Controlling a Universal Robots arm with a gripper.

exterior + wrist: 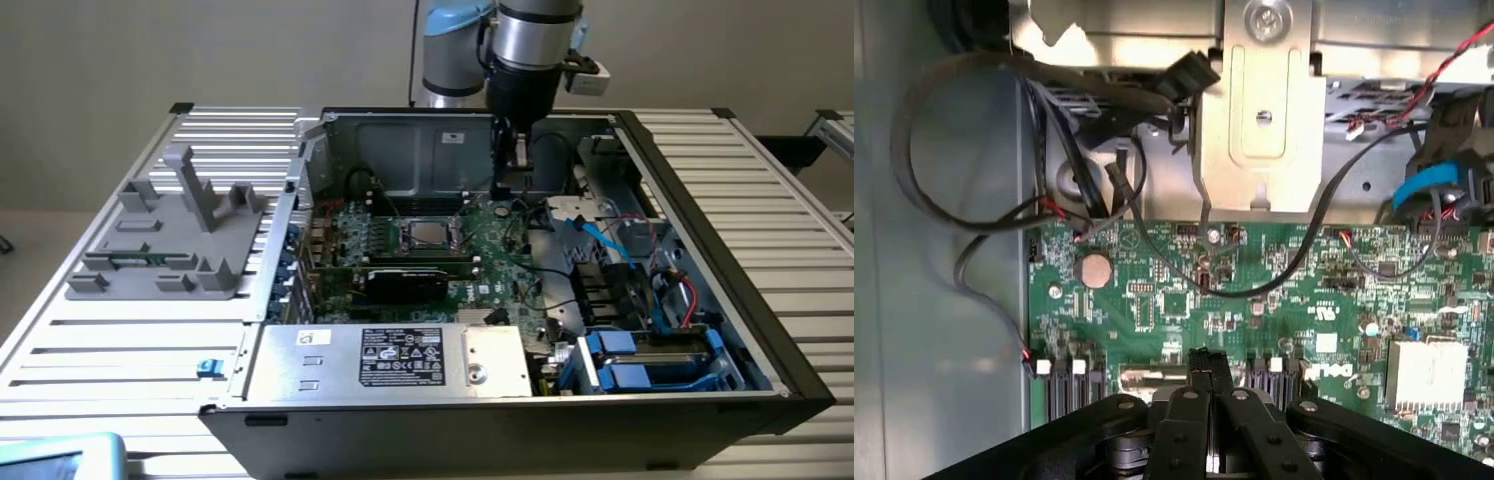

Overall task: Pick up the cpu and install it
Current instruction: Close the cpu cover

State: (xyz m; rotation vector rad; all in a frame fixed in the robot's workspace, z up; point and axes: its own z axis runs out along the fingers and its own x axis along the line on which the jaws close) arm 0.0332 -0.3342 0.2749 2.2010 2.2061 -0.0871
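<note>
Claw pressed together, empty; I hover over the board behind the cpu, seemingly seated in its socket. Any retreat must dodge cables.

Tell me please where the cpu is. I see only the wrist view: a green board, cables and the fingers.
Observer: In the exterior view the cpu lies flat in the socket frame on the motherboard.
Operator: Where is the gripper from it?
Observer: The gripper hangs inside the case, to the exterior view's right of the cpu and nearer the back wall, apart from it.
Operator: Is something standing outside the case?
Observer: Yes, a grey fixture stands on the slatted table at the exterior view's left.
</note>
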